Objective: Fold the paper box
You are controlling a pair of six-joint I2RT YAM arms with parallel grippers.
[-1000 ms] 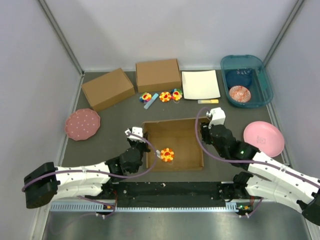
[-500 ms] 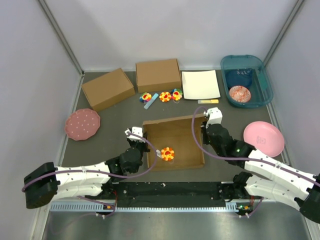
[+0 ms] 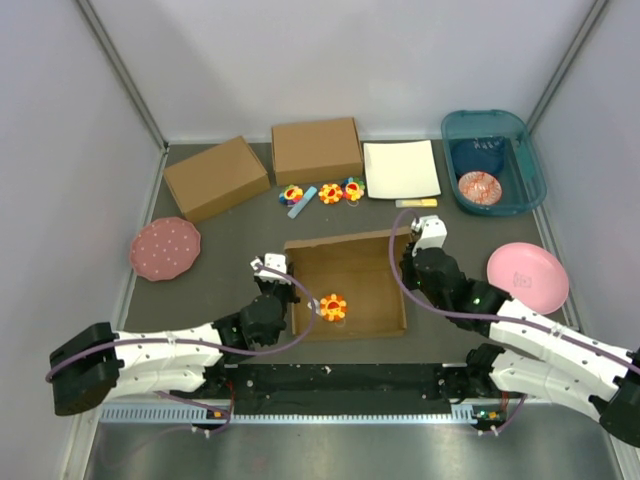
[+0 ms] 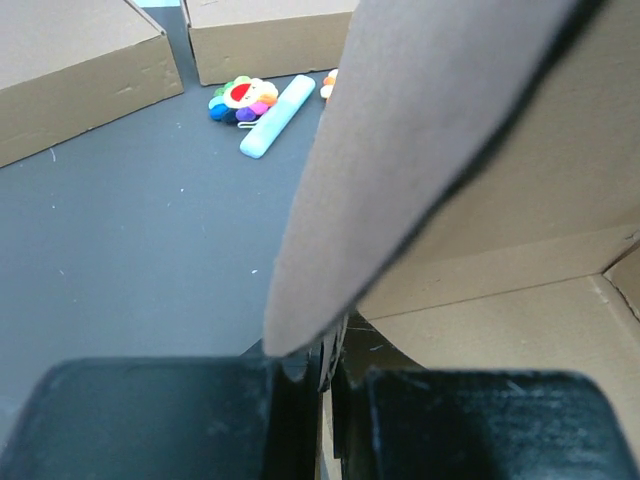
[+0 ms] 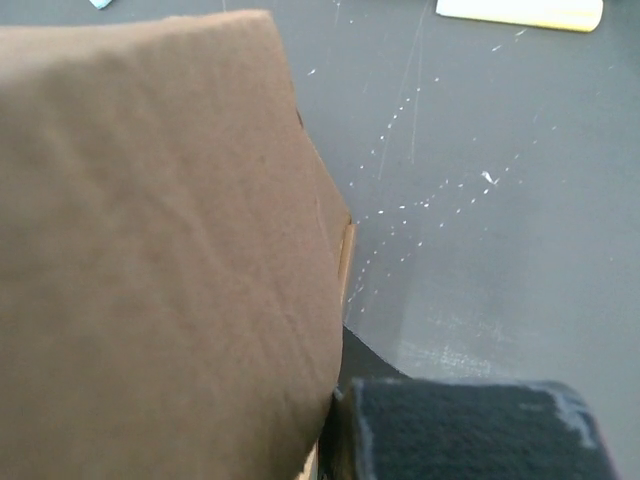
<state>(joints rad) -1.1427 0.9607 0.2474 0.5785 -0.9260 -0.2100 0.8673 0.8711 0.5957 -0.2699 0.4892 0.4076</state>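
The box lies open at the near middle of the table, between the two grippers, as a shallow tray with its walls raised. A flower toy sits inside it, near the left wall.

The left gripper stands at the box's left wall. In the left wrist view its jaws are narrow and clamped on a cardboard flap, which rises out of the slit between the two black fingers.

The right gripper stands at the right wall. In the right wrist view the wall fills the left side and lies against the one finger that shows. The other finger is hidden behind the cardboard, so the jaws appear to pinch the wall.

Right of the box is a pink plate. To the left, well apart, is a dotted plate.

Farther back, just beyond the box's far wall, three more toys lie in a row with a blue stick. A yellow stick lies to their right.

Along the far edge stand two closed boxes, then a white sheet. At the far right is a teal bin holding a patterned bowl.
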